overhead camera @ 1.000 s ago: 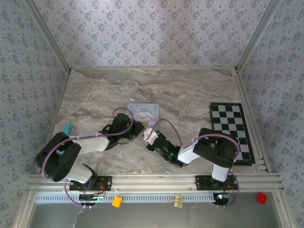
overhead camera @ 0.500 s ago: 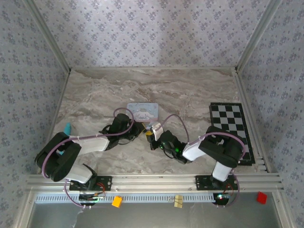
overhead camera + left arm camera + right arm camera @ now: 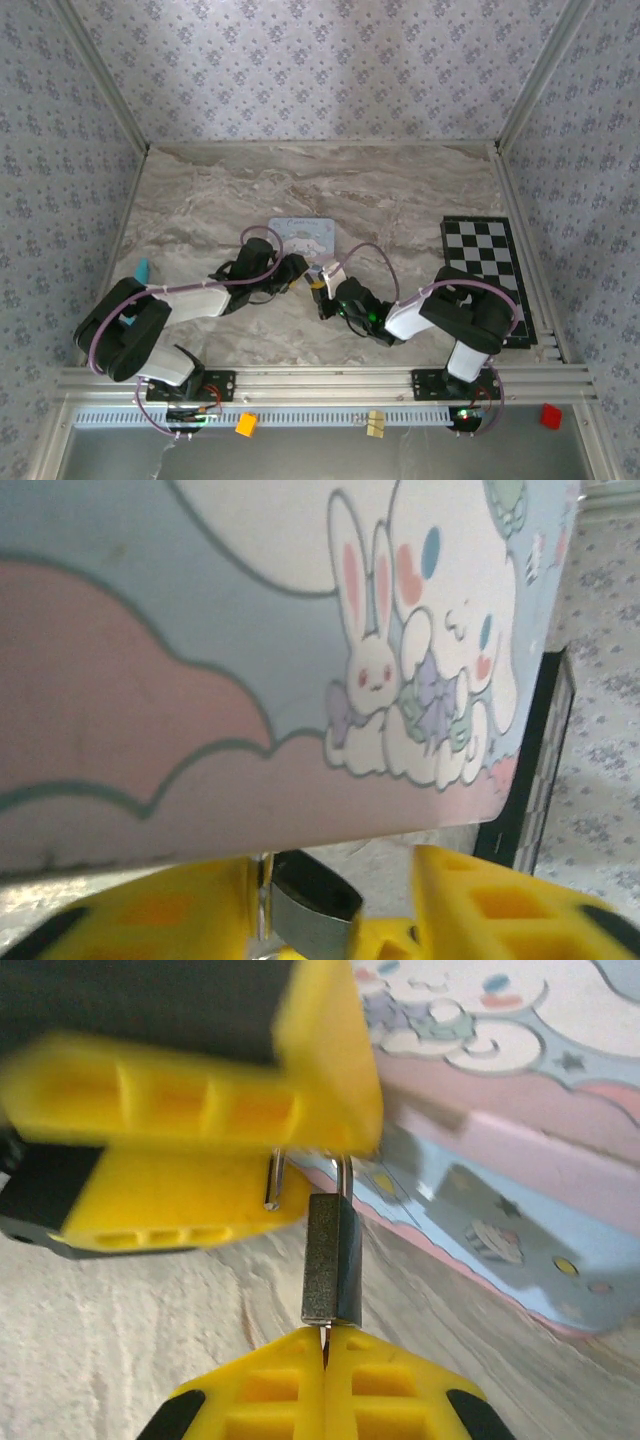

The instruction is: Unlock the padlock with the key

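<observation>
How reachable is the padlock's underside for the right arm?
Probably yes: the left tool has let go of the padlock, and the key in the right tool meets its underside.

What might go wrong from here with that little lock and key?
1. The left gripper has let go of the padlock, which now sits on the key alone, so the body may swing or twist when the key moves.
2. Just a sliver of the key shows between the shut fingers of the right gripper, under the padlock; it may slip or tilt.
3. The tin lies close beside them; a finger may bump it.
</observation>
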`<action>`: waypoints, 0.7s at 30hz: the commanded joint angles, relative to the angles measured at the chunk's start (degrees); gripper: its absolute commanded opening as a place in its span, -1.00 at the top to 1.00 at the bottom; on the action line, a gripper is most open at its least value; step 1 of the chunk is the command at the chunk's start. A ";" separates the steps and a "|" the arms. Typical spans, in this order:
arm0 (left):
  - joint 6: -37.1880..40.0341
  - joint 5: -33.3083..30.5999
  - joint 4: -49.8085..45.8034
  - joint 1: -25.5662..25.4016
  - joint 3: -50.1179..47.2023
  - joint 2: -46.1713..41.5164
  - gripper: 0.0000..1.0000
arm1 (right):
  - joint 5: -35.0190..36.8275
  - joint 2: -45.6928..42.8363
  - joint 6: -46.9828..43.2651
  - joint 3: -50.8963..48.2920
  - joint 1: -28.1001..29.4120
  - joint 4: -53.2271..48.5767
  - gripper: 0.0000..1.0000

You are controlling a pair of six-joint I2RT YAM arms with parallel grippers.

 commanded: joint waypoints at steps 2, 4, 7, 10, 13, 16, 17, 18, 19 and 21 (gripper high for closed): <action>3.51 -2.28 -3.42 0.60 1.67 -3.81 -0.23 | 3.03 -1.44 2.68 -1.35 0.51 -1.81 0.96; 5.12 -3.55 -6.21 1.17 1.53 -5.82 -0.31 | 3.01 -1.63 3.59 -1.82 0.50 -1.63 0.97; 8.35 -5.49 -11.80 2.62 1.80 -10.03 -0.34 | 2.22 -1.81 5.38 -2.33 0.46 -1.37 0.97; 13.62 -9.71 -20.75 3.82 3.38 -15.33 -0.37 | 1.60 -2.40 7.49 -2.29 0.46 -2.17 0.97; 19.88 -15.25 -30.98 5.19 6.68 -20.42 -0.38 | 1.04 -3.58 9.68 -1.15 0.48 -5.76 1.00; 25.05 -16.67 -37.23 8.69 9.14 -24.36 -0.39 | 0.95 -5.67 10.68 0.39 1.34 -9.61 1.00; 26.46 -16.32 -37.70 9.93 9.42 -25.19 -0.40 | 1.29 -6.37 10.73 0.78 1.67 -10.93 1.00; 27.47 -15.65 -37.82 10.90 9.67 -25.47 -0.41 | 1.69 -6.85 10.89 1.11 1.90 -11.97 1.00; 28.81 -14.47 -37.40 12.04 9.91 -25.28 -0.42 | 2.00 -7.32 11.15 1.41 2.06 -12.99 1.00; 30.98 -11.84 -35.61 13.61 10.26 -23.77 -0.43 | 2.28 -7.81 11.62 1.52 2.04 -13.80 1.00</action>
